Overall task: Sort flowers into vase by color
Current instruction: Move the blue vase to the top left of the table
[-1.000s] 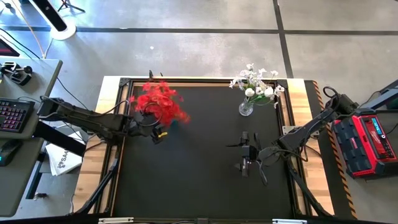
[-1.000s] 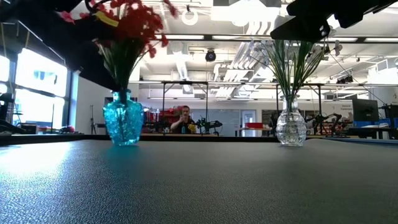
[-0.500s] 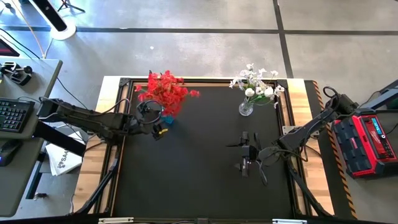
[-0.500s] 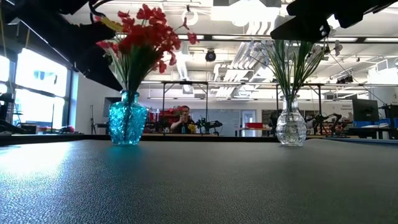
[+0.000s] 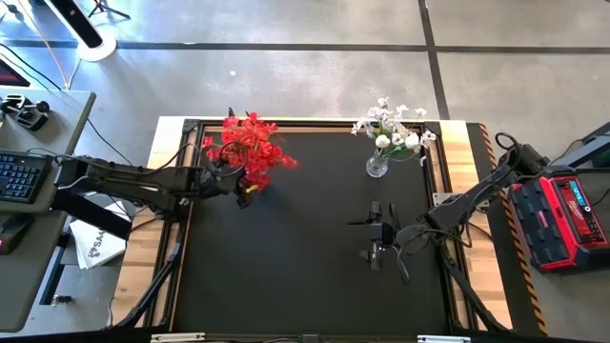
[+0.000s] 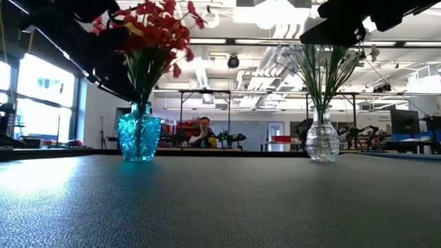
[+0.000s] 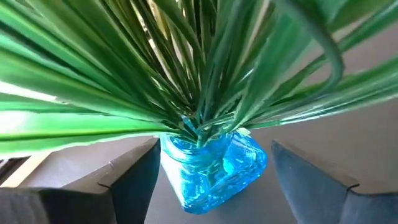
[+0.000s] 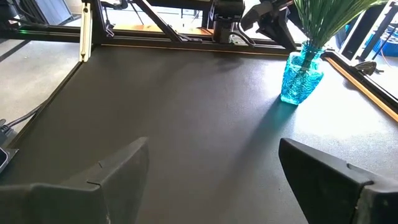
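Nearest, the dark table mat (image 6: pixel 220 207) runs bare toward both vases. Right gripper (image 5: pixel 375 234) hangs over the middle-right of the mat, well apart from any flowers; fingers (image 8: pixel 93 180) spread wide in its wrist view, nothing between them, only mat.

Farther back, left side: blue glass vase (image 6: pixel 139 132) stands upright near the rear left edge of the mat. Red flowers (image 5: pixel 252 146) sit in it, stems gathered into the neck, blossom heads fanning out above. Left gripper (image 5: pixel 240 184) is right at this vase, just beside the bunch on the arm's side. Its wrist view looks straight at the blue vase (image 7: pixel 211 165), green stems (image 7: pixel 199 74) filling the frame above the neck. Its fingers (image 7: pixel 134 180) stand parted on either side of the vase, not visibly pressing the glass or the stems. Released, as far as I can see; whether a fingertip brushes a stem, cannot tell. From table height the arm's dark bulk overlaps the red blossoms (image 6: pixel 155 31).

Farther back, right side: clear glass vase (image 6: pixel 322 141) upright near the rear right corner, holding white flowers (image 5: pixel 393 127) on green stems, well apart from both grippers.

Beyond the table: a person (image 6: pixel 203 132) seated among workshop benches, under ceiling lights. A red case (image 5: pixel 568 219) sits off the table's right edge.
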Motion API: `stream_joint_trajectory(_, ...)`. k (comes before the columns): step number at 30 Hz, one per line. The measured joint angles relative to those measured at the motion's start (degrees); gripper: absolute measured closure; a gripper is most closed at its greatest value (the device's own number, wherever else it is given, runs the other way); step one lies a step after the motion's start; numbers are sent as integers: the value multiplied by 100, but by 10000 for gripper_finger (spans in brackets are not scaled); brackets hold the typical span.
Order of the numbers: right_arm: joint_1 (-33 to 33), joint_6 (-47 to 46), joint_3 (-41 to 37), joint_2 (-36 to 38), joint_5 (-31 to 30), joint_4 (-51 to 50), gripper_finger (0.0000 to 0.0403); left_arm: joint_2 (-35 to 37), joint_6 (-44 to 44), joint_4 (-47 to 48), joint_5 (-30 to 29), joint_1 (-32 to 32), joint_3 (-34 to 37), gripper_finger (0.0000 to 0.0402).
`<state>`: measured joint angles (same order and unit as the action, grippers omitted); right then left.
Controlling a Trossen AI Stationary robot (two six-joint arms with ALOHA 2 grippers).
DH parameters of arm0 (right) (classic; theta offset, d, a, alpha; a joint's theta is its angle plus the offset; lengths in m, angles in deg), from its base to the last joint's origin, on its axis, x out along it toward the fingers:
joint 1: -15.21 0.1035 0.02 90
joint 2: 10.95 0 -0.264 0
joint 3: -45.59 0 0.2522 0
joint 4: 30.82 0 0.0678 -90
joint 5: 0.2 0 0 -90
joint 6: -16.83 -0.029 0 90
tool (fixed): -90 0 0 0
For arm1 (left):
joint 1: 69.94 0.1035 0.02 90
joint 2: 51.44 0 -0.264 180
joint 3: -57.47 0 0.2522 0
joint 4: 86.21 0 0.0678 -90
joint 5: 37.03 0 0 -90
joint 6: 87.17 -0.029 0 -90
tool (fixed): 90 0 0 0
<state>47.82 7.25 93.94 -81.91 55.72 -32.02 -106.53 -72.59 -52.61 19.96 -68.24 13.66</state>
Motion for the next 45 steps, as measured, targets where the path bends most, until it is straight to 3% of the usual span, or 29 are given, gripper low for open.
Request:
stream_joint_trajectory(17, 0, 1, 0, 0, 0, 0, 73, 4, -70, 156, 311, 97, -189, 106)
stream_joint_trajectory(25, -2, 1, 0, 0, 0, -12, 73, 4, 95, 1112, 361, 55, -797, 106)
stream_joint_trajectory(33, 0, 1, 0, 0, 0, -74, 73, -9, 600, 2360, 731, -79, -920, 106)
stream_joint_trajectory(37, 0, 1, 0, 0, -1, -74, 73, -17, 958, 2712, 380, -214, -920, 106)
stream_joint_trajectory(45, -1, 1, 0, 0, -1, -77, 73, -11, 985, 2379, -645, -824, -751, 106)
